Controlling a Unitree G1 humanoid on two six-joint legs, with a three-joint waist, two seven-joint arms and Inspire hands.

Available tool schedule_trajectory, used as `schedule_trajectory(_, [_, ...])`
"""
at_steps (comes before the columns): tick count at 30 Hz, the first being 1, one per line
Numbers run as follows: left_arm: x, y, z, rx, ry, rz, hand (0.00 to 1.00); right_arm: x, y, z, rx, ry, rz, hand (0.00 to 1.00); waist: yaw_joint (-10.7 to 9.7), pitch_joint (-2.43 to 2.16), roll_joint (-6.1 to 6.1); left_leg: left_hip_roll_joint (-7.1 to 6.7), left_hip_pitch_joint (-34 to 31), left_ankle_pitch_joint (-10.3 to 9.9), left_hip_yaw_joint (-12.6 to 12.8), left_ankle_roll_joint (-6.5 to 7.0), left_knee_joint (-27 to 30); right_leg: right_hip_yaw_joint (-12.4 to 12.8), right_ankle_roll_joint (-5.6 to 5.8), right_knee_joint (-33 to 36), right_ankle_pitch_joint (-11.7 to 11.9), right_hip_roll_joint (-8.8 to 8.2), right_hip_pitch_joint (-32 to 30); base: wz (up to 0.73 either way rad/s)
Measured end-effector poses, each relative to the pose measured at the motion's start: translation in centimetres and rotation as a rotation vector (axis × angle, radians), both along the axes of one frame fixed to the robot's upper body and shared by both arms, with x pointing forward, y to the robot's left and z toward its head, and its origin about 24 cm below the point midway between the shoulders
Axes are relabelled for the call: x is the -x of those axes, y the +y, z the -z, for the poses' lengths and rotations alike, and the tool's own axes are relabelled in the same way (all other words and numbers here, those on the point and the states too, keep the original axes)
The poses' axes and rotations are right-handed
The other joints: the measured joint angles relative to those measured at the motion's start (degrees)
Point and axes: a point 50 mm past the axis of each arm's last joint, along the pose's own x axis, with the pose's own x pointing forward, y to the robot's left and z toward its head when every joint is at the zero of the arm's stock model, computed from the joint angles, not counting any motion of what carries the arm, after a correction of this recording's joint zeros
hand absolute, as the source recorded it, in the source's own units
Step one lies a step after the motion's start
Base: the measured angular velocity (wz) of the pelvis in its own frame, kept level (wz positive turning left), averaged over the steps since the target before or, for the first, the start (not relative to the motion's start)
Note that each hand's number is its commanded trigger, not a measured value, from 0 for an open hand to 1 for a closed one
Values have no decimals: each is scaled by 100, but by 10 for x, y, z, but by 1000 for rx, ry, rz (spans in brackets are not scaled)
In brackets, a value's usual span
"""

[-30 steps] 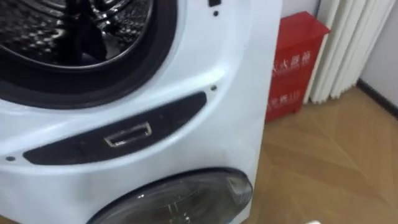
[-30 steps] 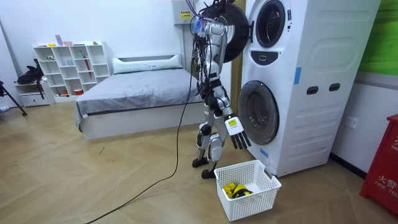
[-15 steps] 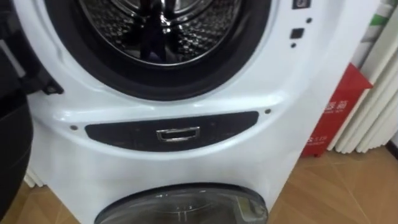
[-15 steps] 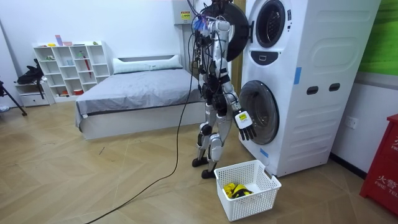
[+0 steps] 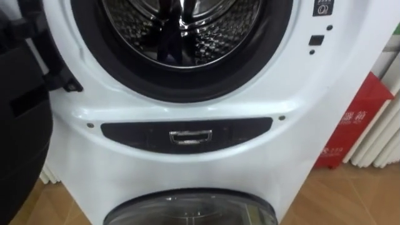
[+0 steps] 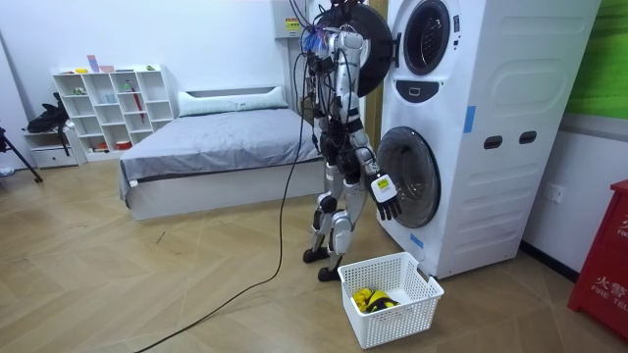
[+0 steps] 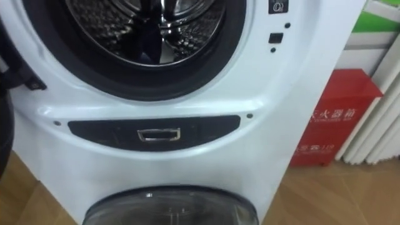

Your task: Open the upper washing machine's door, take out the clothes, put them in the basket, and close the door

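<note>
White washers [image 6: 491, 108] x2, basket [image 6: 381, 319] x1

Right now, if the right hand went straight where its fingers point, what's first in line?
The right hand points downward, so probably the white basket below, or the floor beside it; depth unclear.

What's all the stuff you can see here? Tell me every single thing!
washing machines: two, white, stacked
upper door: one, black, open at the robot's left
lower door: one, dark glass, closed
basket: one, white, on the floor by the machines
yellow thing: one, inside the basket
bed: one, grey, behind the robot
shelf unit: one, white, against the far wall
cabinet: one, red, right of the machines
right hand: one, black, open, near the lower door
</note>
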Motion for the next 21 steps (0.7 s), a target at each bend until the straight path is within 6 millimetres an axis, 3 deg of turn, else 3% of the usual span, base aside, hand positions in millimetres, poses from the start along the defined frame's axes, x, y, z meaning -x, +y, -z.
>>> schedule_trajectory(5, [-23,0,-5,10,-83,13,0,-10,-3,-3,43,-34,-41,0,-44,-55,-45,107,-695,-135,-163,-134,1036,-112,-136,442,-123,-6,-453,1])
schedule_trajectory(7, [-37,-3,-7,21,-129,35,0,-12,-10,-6,75,-49,-49,0,-59,-17,66,316,-838,-282,-93,-185,1725,-182,-212,558,-140,58,-506,-11])
schedule_trajectory(9, [-41,-6,-7,49,-142,46,0,-14,-17,-8,103,-58,-51,0,-184,-72,294,625,-563,-426,-153,-253,2386,-208,-287,726,-185,238,-583,-22])
schedule_trajectory(10, [-45,-7,-8,57,-150,46,0,-15,-18,-9,105,-63,-45,0,-242,-72,331,650,-436,-432,-196,-282,2424,-210,-293,798,-189,254,-628,0])
schedule_trajectory(12, [-62,-10,-10,73,-185,72,0,-18,-18,-10,107,-77,-36,0,-380,-67,402,593,67,-396,-562,-424,2115,-250,-293,992,-186,263,-864,9])
schedule_trajectory(14, [-82,-15,-15,89,-229,111,0,-15,-19,-9,105,-67,-21,0,-490,-56,415,609,449,-397,-774,-447,1495,-343,-276,1131,-154,267,-1086,22])
schedule_trajectory(17, [-105,-23,-21,108,-274,175,0,-10,-20,-7,106,-46,-16,0,-561,-33,414,630,777,-595,-783,-629,454,-417,-222,1294,27,218,-1486,9])
schedule_trajectory(19, [-111,-27,-22,113,-283,203,0,-14,-19,-8,114,-48,-40,0,-579,-34,417,574,808,-683,-751,-515,-115,-417,-151,1246,277,190,-1715,-5])
schedule_trajectory(21, [-112,-30,-21,117,-268,217,0,-15,-18,-7,115,-36,-66,0,-601,-7,406,378,770,-710,-722,-282,-508,-341,-25,1014,736,128,-1875,-13])
